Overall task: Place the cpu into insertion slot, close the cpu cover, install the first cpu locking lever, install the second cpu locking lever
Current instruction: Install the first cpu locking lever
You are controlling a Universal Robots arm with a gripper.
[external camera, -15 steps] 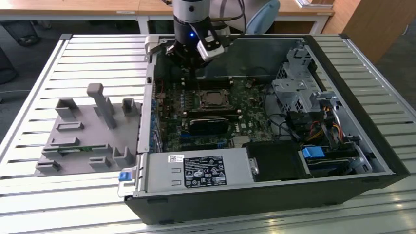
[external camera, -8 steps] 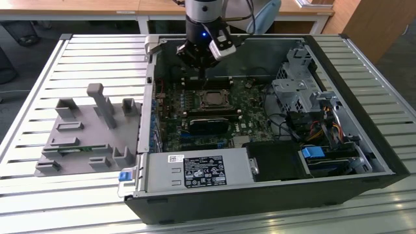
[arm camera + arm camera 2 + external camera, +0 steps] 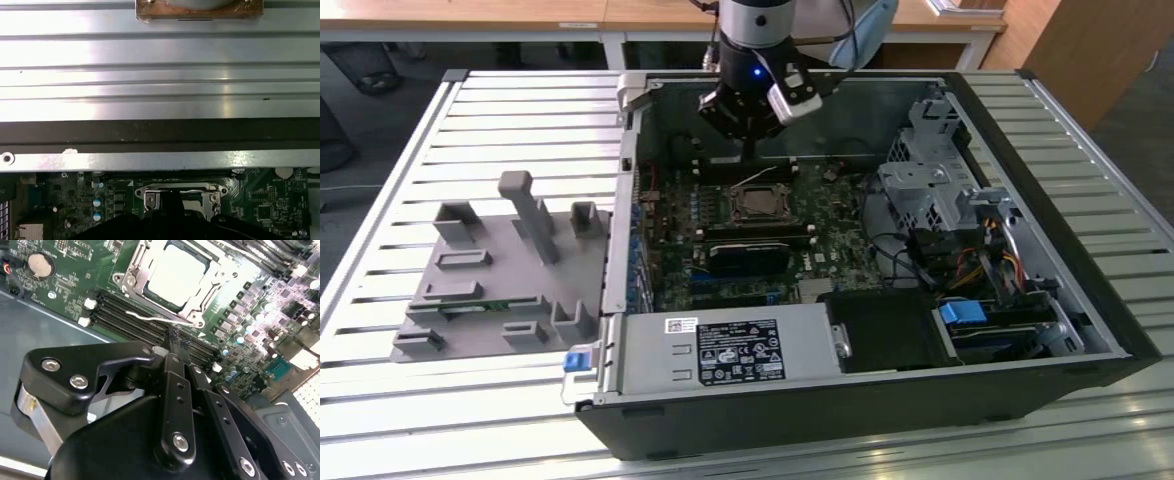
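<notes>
The cpu (image 3: 177, 277) lies flat in the insertion slot (image 3: 201, 316) on the green motherboard, its tan-silver face showing through the window of the cpu cover (image 3: 136, 284), which is down over it. In the exterior view the cpu (image 3: 758, 205) sits mid-board. A thin wire locking lever (image 3: 145, 317) runs along the socket's edge and, in the exterior view, the lever (image 3: 750, 178) stands slightly raised. My gripper (image 3: 174, 342) is shut, its tips right at this lever; the wire is not pinched between them. From outside, the gripper (image 3: 747, 158) hangs just behind the socket.
The open computer case lies on a slatted metal table (image 3: 400, 150). A grey power-supply box (image 3: 720, 350) is at the front, a drive cage with cables (image 3: 941, 200) at the exterior view's right, a grey fixture (image 3: 507, 270) at its left. Memory slots (image 3: 117, 315) border the socket.
</notes>
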